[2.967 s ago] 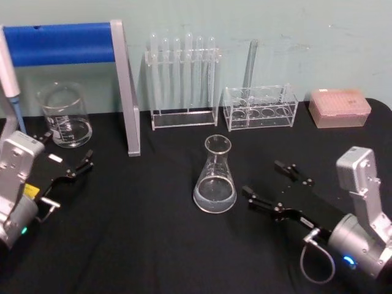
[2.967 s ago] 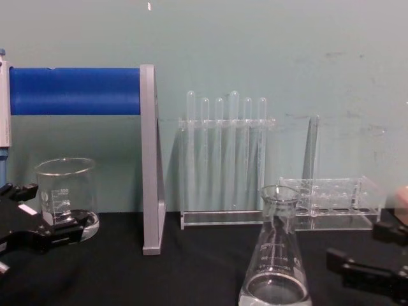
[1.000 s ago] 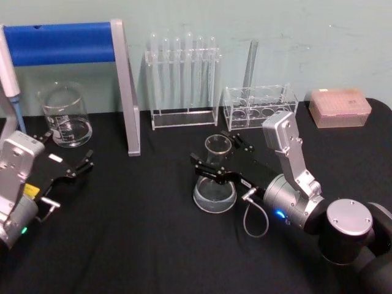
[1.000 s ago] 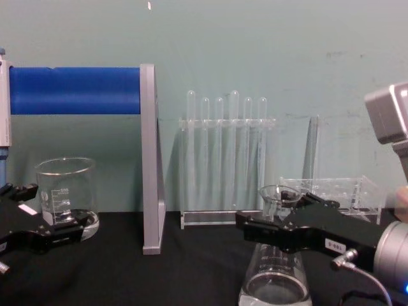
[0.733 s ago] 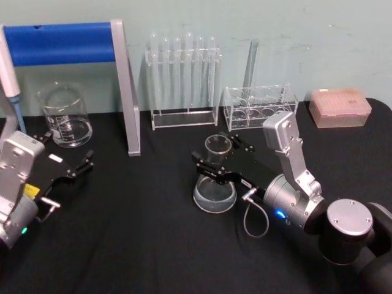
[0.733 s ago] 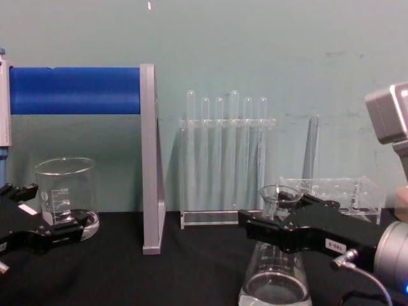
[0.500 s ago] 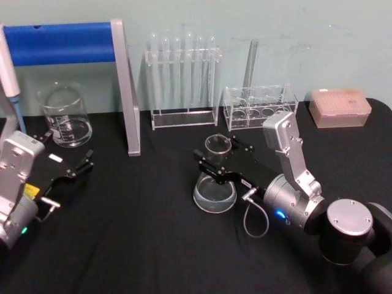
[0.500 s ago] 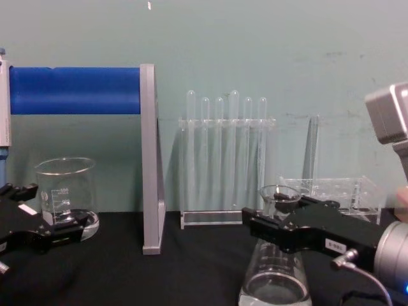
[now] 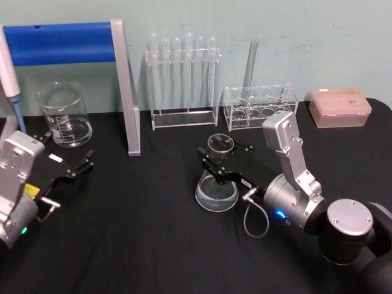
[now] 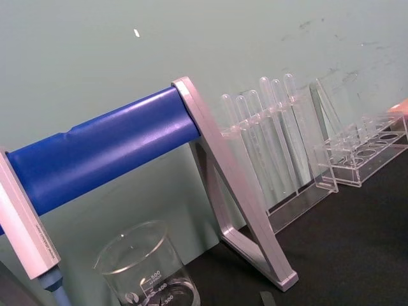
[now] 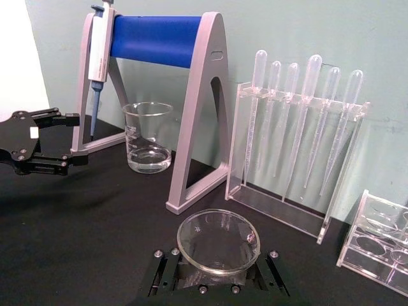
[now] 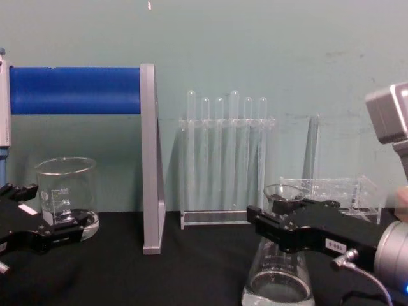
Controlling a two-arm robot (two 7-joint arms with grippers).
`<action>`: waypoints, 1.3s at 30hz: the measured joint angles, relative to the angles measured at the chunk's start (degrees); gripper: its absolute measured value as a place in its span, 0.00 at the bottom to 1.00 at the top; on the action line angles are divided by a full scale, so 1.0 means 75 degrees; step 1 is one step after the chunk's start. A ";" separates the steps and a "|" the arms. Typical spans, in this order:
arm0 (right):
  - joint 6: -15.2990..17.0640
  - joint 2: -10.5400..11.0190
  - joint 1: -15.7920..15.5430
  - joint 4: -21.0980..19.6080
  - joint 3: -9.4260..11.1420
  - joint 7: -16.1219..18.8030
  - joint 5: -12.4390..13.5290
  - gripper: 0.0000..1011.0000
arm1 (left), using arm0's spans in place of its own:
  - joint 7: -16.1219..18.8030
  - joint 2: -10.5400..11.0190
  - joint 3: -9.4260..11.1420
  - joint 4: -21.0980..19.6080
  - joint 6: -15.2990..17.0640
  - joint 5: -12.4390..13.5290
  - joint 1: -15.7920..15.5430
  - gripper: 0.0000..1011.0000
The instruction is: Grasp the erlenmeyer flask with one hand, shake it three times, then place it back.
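While the right gripper (image 9: pixel 218 160) pinches the neck of the erlenmeyer flask (image 9: pixel 215 195) mid-worktop (image 9: pixel 153 245), the base appears unlifted: grasp made, three shakes and return outstanding. Left gripper (image 9: pixel 68 152) parked at the left edge, fingers spread.

We note erlenmeyer flask (image 9: pixel 216 184) clear glossy glass; table cover (image 9: pixel 147 239) matt black cloth; pipette stand (image 9: pixel 127 92) matt silver-grey; test-tube rack (image 9: pixel 184 117) clear plastic.

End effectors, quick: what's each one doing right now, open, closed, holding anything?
Left end effector: open, holding nothing.
Right end effector: closed on the neck of the flask.
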 joint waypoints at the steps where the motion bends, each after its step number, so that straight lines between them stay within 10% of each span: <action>1: 0.0000 0.0000 0.0000 0.0000 0.0000 0.0000 0.0001 0.44 | 0.0000 0.0000 0.0000 0.0000 0.0000 0.0000 0.0000 0.99; 39: 0.0178 -0.0013 0.0067 -0.1018 0.0379 0.0138 0.0073 0.44 | 0.0001 0.0000 0.0000 0.0000 0.0000 0.0000 0.0000 0.99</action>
